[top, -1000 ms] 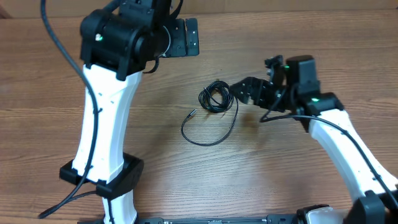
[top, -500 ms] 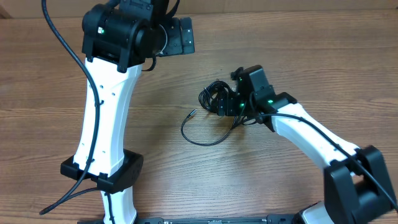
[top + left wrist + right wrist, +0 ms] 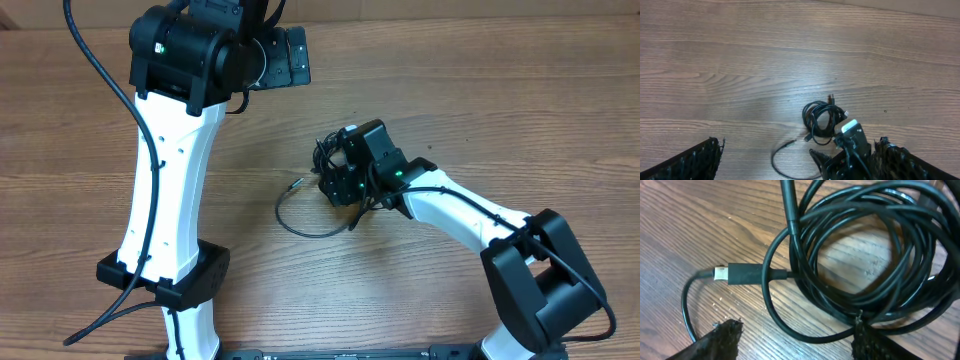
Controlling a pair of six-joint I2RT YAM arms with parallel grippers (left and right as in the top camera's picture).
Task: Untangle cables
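Note:
The cables [image 3: 333, 150] lie as a tangled black coil at the table's middle, with a loose loop [image 3: 300, 226] trailing to a small plug [image 3: 296, 184]. My right gripper [image 3: 338, 180] is down over the coil's near edge. In the right wrist view the coil [image 3: 860, 255] fills the frame and a plug [image 3: 742, 273] lies to its left. The right gripper [image 3: 795, 332] is open, and one strand [image 3: 805, 336] curves across the gap between its fingertips without being pinched. My left gripper [image 3: 797, 165] hangs high and wide open, looking down on the coil [image 3: 821, 119].
The left arm's white column [image 3: 165, 200] and black base clamp [image 3: 165, 280] stand at the left. A thick black arm wire [image 3: 95, 60] runs down beside it. The right arm's white link [image 3: 465, 215] stretches from the lower right. Bare wood [image 3: 480, 90] surrounds the cables.
My right arm has swung left and down onto the coil, its jaws narrowing. The coil and its loose loop have shifted slightly left. The left arm has barely moved.

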